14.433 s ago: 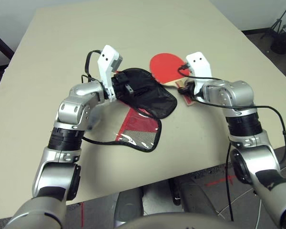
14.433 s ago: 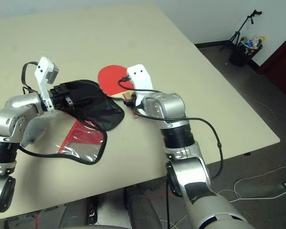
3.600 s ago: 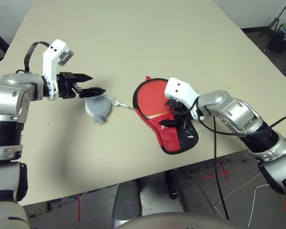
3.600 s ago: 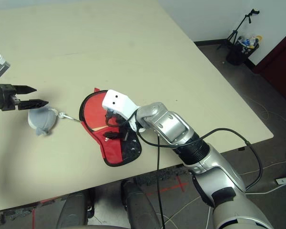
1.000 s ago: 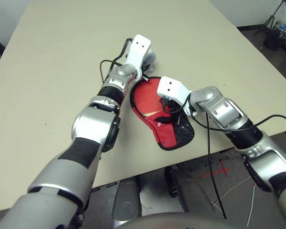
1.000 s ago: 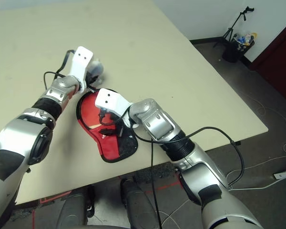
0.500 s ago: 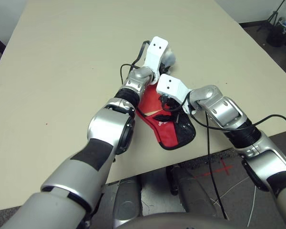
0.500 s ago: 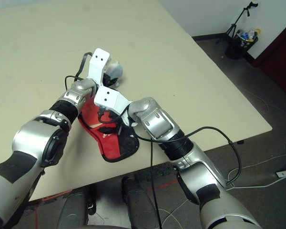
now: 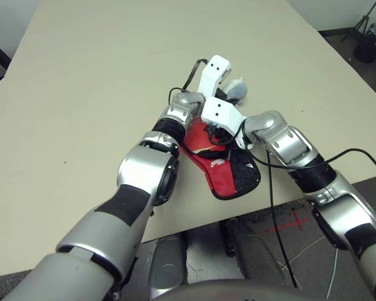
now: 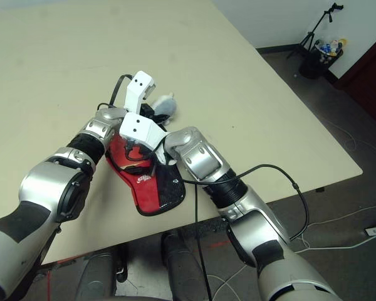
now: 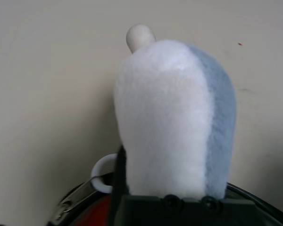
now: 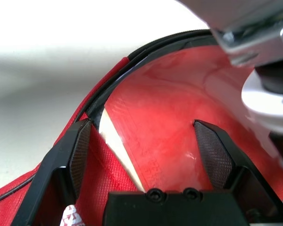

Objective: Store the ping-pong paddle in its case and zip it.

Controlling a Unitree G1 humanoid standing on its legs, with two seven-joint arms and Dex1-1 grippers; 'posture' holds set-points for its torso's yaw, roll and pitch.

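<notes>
The case (image 9: pixel 220 170) lies red side up near the table's front edge, its mesh patch (image 9: pixel 244 175) toward me. Through its clear plastic shows the ping-pong paddle (image 12: pixel 179 122), red face and a pale strip of wood. My right gripper (image 12: pixel 141 127) stands open over that plastic, one finger on each side of the paddle's neck. My left gripper (image 9: pixel 225 94) reaches past the case's far end, right against the grey and white plush charm (image 11: pixel 174 117). The charm hides what lies ahead of that gripper. A white ring (image 11: pixel 103 172) and the case's black piping sit below the charm.
The beige table (image 9: pixel 100 75) stretches far to the left and back. Its front edge runs just below the case. A tripod and a bin (image 10: pixel 326 37) stand on the floor beyond the right corner. My two hands meet closely above the case.
My left arm has swept right along the case's far rim, carrying the plush charm from the case's left side to its upper right. The right gripper stays open on the case.
</notes>
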